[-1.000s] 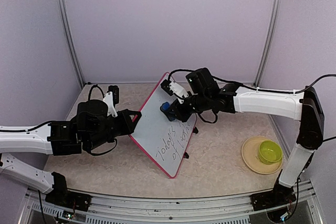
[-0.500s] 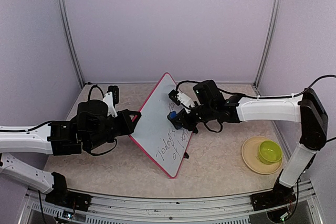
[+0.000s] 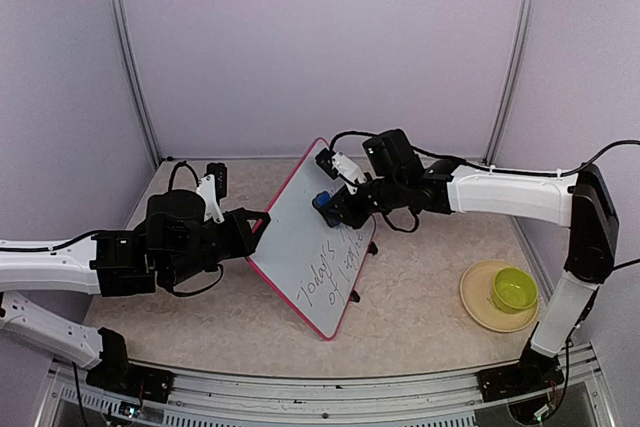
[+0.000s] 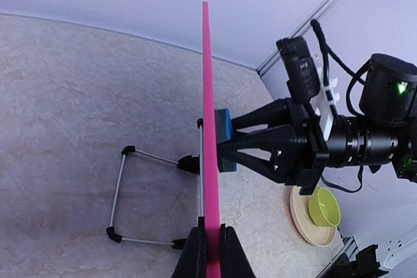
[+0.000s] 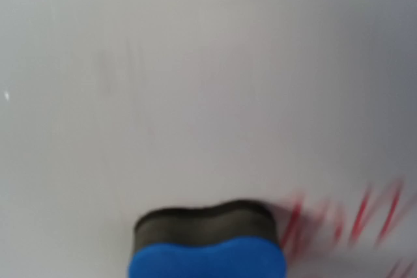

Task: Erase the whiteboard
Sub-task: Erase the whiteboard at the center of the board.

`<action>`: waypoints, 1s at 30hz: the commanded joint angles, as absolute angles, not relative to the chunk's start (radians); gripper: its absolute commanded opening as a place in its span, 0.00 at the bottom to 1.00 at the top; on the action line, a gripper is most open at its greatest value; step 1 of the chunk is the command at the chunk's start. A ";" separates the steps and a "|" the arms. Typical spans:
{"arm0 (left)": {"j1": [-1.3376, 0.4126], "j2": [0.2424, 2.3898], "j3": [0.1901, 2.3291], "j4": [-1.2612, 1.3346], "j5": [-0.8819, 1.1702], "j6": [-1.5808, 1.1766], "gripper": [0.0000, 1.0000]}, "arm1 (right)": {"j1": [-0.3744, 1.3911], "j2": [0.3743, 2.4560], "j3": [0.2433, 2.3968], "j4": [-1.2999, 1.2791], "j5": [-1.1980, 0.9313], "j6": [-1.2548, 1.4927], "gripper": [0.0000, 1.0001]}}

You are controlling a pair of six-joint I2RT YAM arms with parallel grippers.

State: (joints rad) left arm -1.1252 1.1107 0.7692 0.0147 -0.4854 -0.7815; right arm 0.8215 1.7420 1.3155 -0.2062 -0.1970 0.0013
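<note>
Two hands are being applied to the whiteboard (image 3: 295,232), which is being held steeply tilted near the middle of the bench (image 3: 420,297). Its white face is being turned toward the right arm, and its pink rim is being shown edge-on in the left wrist view.

The left hand (image 4: 210,247) is being closed together on that rim at the board's left edge (a dark finger is seen on each side of the pink strip). The right hand (image 3: 338,209) is being clamped on a blue eraser (image 3: 322,205), and the eraser's dark felt side is being pressed against the upper part of the white face.

Dark handwriting (image 3: 335,272) is being displayed lower on the face, below the eraser, while the surface around and above the eraser is being shown plain white. In the right wrist view, strokes just right of the eraser are being rendered reddish and blurred (too smeared to be read).

Behind the board, a wire stand (image 4: 117,190) with black feet is being seen resting on the bench. Well apart, toward the right front of the bench, a green bowl (image 3: 513,290) is being carried on a pale yellow plate (image 3: 478,309).
</note>
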 commanded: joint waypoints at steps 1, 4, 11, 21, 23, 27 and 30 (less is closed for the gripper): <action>-1.154 1.110 0.773 0.019 -0.362 -0.764 0.00 | 0.819 1.784 1.417 -0.216 -0.201 -0.011 0.00; -1.153 1.106 0.773 0.014 -0.364 -0.763 0.00 | 0.818 1.790 1.409 -0.209 -0.201 -0.009 0.00; -1.153 1.102 0.769 0.015 -0.367 -0.763 0.00 | 0.805 1.769 1.244 -0.150 -0.206 0.015 0.00; -1.152 1.113 0.770 0.032 -0.356 -0.761 0.00 | 0.791 1.722 1.146 -0.117 -0.205 0.031 0.00; -1.153 1.116 0.772 0.032 -0.355 -0.761 0.00 | 0.790 1.728 1.182 -0.128 -0.209 0.029 0.00; -1.154 1.114 0.770 0.029 -0.354 -0.764 0.00 | 0.790 1.751 1.282 -0.162 -0.218 0.023 0.00; -1.154 1.111 0.770 0.027 -0.358 -0.766 0.00 | 0.789 1.776 1.367 -0.193 -0.218 0.015 0.00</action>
State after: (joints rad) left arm -1.1248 1.1084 0.7689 0.0124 -0.4820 -0.7864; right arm 0.7898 1.7390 1.2552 -0.1822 -0.2028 0.0223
